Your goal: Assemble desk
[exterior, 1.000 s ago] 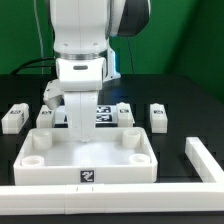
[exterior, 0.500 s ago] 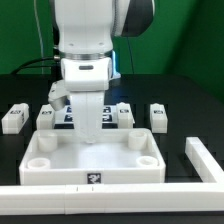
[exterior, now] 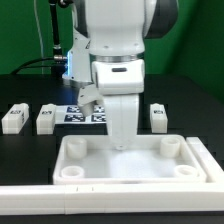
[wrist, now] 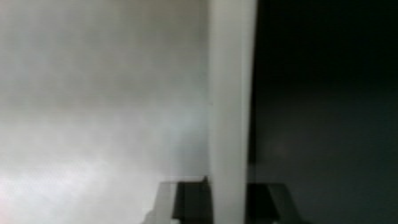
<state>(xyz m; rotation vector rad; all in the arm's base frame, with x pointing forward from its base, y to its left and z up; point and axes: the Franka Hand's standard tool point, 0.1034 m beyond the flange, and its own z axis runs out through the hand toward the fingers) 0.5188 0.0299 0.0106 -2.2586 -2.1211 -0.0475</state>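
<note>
Item 1. Marker board (exterior: 76, 113): thin flat white board with black-and-white tags, lying on the black table (exterior: 28, 152). It is partly hidden behind the white robot arm (exterior: 118, 50). All places below are given from this board.

Item 2. Desk top (exterior: 140, 163): large white plastic rectangular tray with a raised rim. It lies flat on the table on the camera side of the marker board, reaching well toward the exterior view's right of it. Its round corner sockets (exterior: 72, 147) face up, one in each corner.

Item 3. Gripper (exterior: 122, 142): two-finger, hanging straight down just on the camera side of the marker board, at the desk top's far rim. The jaws are clenched. In the wrist view the dark fingertips (wrist: 183, 203) stand on either side of the thin white rim wall (wrist: 231, 100), grasping it.

Item 4. First leg (exterior: 13, 117): white square post with a tag, lying well off to the exterior view's left of the marker board.

Item 5. Second leg (exterior: 46, 118): same kind, just beside the marker board on the exterior view's left.

Item 6. Third leg (exterior: 158, 116): same kind, on the exterior view's right of the marker board, beyond the arm.

Item 7. Border bar (exterior: 100, 202): long white bar, farthest from the marker board toward the camera, just past the desk top's near rim.
</note>
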